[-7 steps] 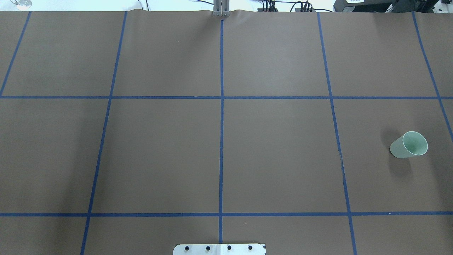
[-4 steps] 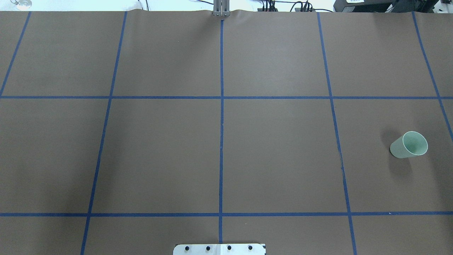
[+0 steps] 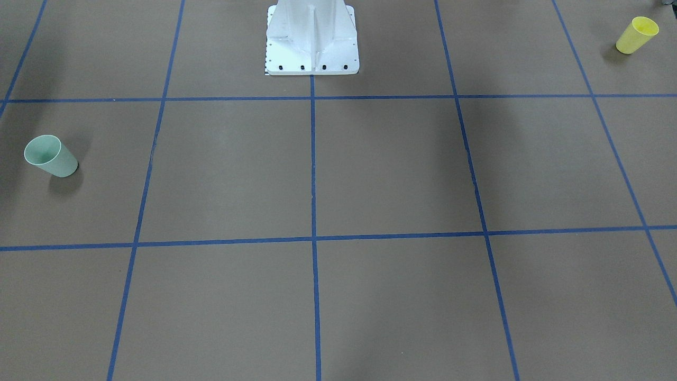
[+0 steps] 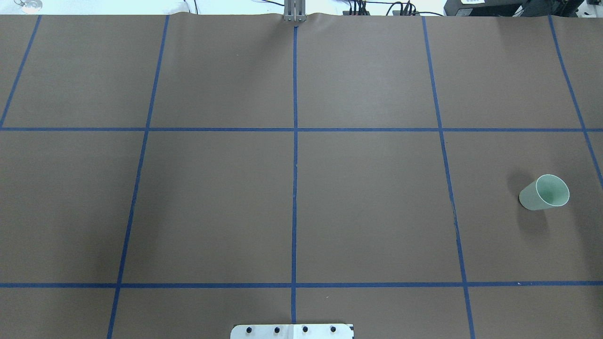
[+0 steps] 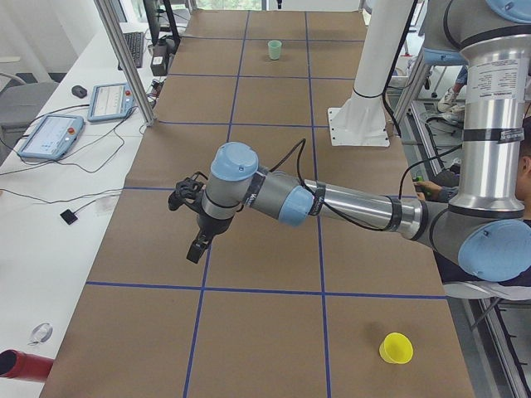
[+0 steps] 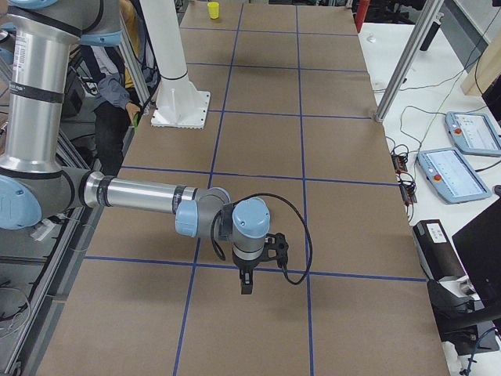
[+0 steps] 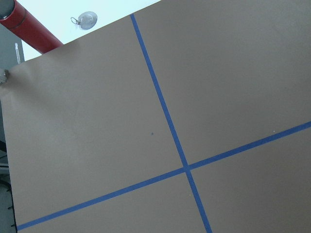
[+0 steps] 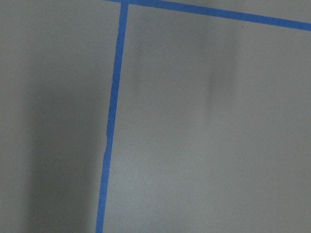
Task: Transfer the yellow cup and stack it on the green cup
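Observation:
The yellow cup (image 3: 637,34) stands mouth up near the robot-side corner of the table on my left; it also shows in the exterior left view (image 5: 396,348) and the exterior right view (image 6: 213,9). It is outside the overhead view. The green cup (image 4: 544,193) stands mouth up far on my right side, also in the front-facing view (image 3: 50,156) and the exterior left view (image 5: 275,50). My left gripper (image 5: 197,247) hangs above the table, well away from the yellow cup. My right gripper (image 6: 246,283) hangs above the table. I cannot tell whether either is open. Neither holds a cup.
The white robot base (image 3: 312,42) stands at the table's robot-side edge. Blue tape lines grid the brown table cover (image 4: 367,202). A red cylinder (image 7: 29,31) lies past the table's left end. A metal post (image 6: 407,59) and tablets (image 5: 50,137) stand beside the table.

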`<state>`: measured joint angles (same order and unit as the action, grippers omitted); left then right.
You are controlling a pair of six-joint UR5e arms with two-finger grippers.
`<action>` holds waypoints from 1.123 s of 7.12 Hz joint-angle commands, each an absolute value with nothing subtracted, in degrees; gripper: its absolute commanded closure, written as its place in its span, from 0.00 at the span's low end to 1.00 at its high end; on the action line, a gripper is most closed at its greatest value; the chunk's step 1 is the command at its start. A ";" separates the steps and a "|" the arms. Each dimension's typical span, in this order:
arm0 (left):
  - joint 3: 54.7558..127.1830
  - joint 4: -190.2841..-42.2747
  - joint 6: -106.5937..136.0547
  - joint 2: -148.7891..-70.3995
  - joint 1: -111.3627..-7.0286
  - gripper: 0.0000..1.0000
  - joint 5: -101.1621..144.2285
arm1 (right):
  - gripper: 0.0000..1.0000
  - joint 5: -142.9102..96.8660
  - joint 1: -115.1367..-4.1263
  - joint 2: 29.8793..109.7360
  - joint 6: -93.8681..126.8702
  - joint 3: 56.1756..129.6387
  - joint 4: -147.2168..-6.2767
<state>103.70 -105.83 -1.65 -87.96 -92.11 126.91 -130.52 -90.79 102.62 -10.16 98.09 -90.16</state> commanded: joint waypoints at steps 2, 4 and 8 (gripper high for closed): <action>106.60 -111.18 17.14 -87.71 -92.11 0.00 124.74 | 0.00 -130.52 -90.88 103.10 -10.20 98.17 -89.91; 110.38 -111.18 26.41 -87.63 -89.40 0.00 114.21 | 0.00 -130.52 -90.79 103.10 -10.28 98.17 -89.91; 112.94 -109.79 47.15 -87.36 -78.95 0.00 90.42 | 0.00 -130.52 -90.79 103.18 -10.37 98.09 -89.91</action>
<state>112.63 -110.60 40.94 -87.49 -81.93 98.24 -130.58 -90.79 103.15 -10.39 98.12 -89.91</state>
